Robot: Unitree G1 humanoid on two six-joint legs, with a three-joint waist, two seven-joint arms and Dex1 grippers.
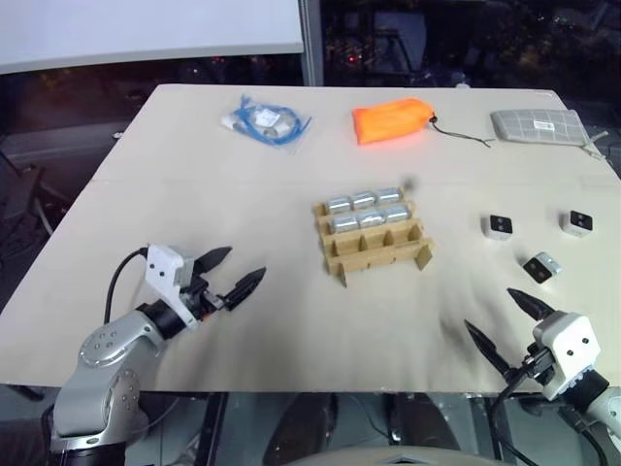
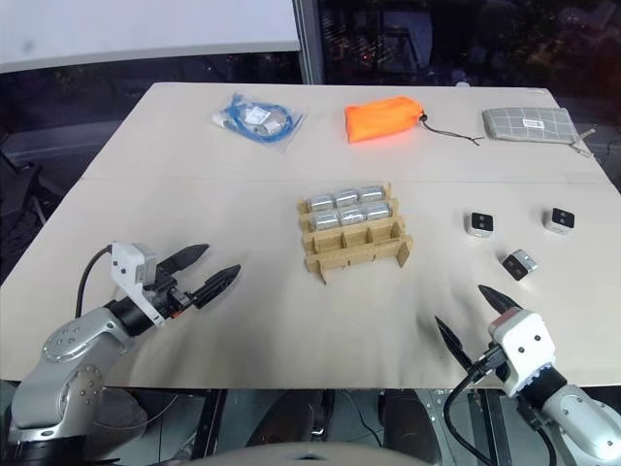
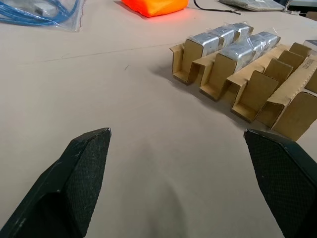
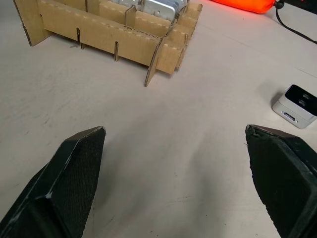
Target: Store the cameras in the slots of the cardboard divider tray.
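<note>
Nearest, both grippers hover empty over the front of the smooth beige table (image 1: 194,155): the left gripper (image 1: 236,274) and the right gripper (image 1: 503,319) each spread their pointed, finely textured black fingers wide. Beyond them, mid-table, sits the cardboard divider tray (image 1: 380,249), a brown grid of notched, interlocking strips; its front row of slots is empty, while the two rows behind hold six silvery, plastic-wrapped cameras (image 1: 365,211). Right of the tray, apart from it, three loose cameras (image 1: 541,266) lie on the table, small white cubes with dark faces. Farthest back lie a bagged blue cable (image 1: 266,120), a soft orange pouch (image 1: 391,120) and a flat grey checked pouch (image 1: 539,125).
</note>
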